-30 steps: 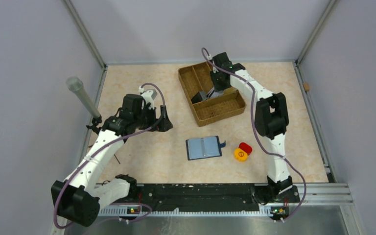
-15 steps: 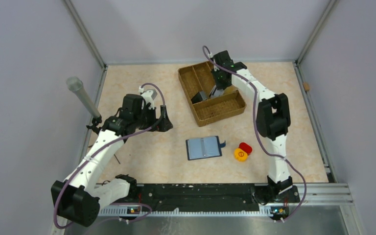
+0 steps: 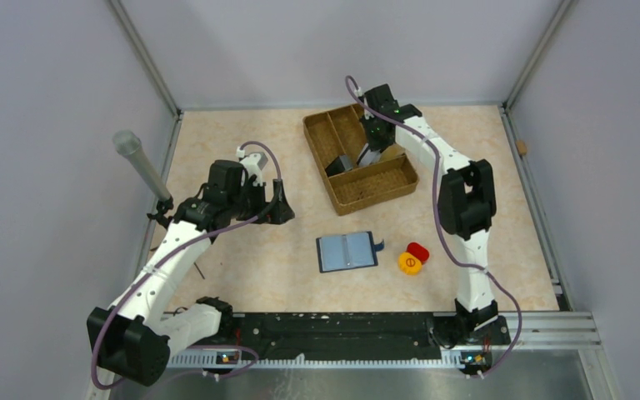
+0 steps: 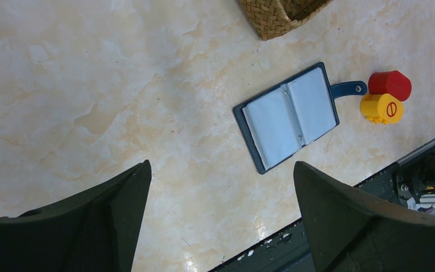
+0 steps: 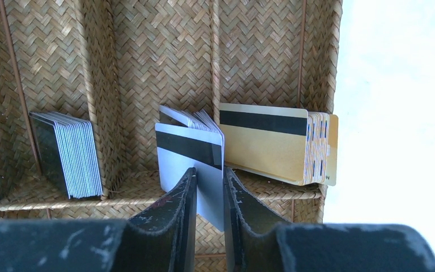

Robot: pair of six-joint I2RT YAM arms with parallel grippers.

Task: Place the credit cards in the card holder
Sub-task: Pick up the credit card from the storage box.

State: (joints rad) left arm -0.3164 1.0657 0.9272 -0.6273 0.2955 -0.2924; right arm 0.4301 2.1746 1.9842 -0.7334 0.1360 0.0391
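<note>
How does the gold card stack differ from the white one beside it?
Colour: the gold stack is tan-gold, the white stack white. Pose: the gold stack is packed square; the white stack fans apart. Contact: the white stack's front card sits between the right gripper's fingers; the gold stack stands clear of them. Shared: both stand on edge in the woven tray, black stripe facing the camera.

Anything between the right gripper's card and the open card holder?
Only the divider and near wall of the woven tray; the card, pinched by the right gripper, must clear them. Beyond, bare table reaches the card holder.
</note>
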